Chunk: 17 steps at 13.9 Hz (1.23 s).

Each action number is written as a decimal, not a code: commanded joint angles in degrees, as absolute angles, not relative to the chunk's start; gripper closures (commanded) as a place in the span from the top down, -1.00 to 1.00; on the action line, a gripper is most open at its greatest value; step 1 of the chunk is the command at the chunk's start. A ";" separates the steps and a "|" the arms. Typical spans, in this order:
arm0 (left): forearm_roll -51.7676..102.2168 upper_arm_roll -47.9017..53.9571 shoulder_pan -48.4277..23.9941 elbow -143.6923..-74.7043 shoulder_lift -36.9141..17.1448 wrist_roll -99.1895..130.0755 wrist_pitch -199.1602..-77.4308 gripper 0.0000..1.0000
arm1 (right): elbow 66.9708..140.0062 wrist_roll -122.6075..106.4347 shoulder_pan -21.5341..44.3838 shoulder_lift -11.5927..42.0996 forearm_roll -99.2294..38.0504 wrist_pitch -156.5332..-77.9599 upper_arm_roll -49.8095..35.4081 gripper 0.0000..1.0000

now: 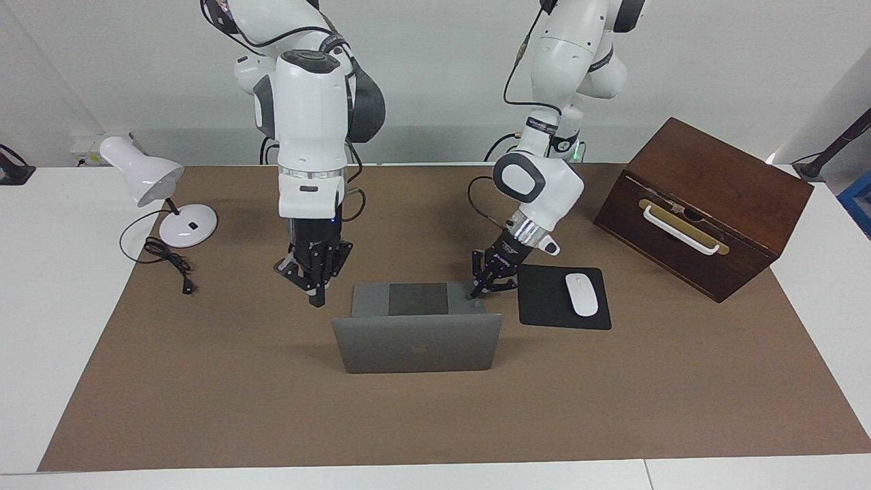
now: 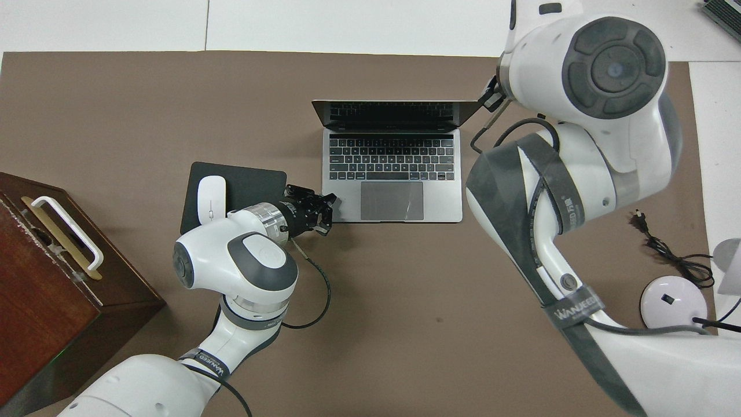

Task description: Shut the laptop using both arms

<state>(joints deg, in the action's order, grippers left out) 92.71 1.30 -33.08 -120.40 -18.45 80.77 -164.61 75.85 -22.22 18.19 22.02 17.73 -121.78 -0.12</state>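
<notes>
Both grippers are fully closed and hold nothing, which suits a job of pushing and bracing rather than grasping. Left gripper (image 1: 474,291) comes down at a slant from its forearm, tips on or just over the corner of the laptop (image 1: 418,340) base nearest the robots, at the mouse pad (image 1: 544,303) end; whether it actually touches cannot be told. From there it could, I judge, pin the base so the machine does not slide when the lid is pressed. Right gripper (image 1: 317,296) hangs from a tilted wrist, tips pointing mostly down, high above the table near the lid's top corner and clear of it; in the overhead view its arm covers the lid's corner, but the facing view shows it apart from the lid. The laptop stands open between the two grippers, lid upright with its logo turned away from the robots, keyboard toward them. Closing has not begun. By my reckoning the right gripper must get to the lid's outer face and press it down toward the keyboard. A lamp (image 1: 153,180) and a wooden box (image 1: 708,197) stand well apart from either gripper.
</notes>
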 commanded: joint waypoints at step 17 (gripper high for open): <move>108.72 0.79 -35.86 -122.69 -20.48 57.92 -165.41 -1.00 | 59.76 17.40 18.81 37.61 12.04 -132.44 -5.27 -1.00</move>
<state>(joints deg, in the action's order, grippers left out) 107.19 1.26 -34.94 -120.64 -19.03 60.07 -164.78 61.81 15.37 18.99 35.44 12.54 -130.46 -4.03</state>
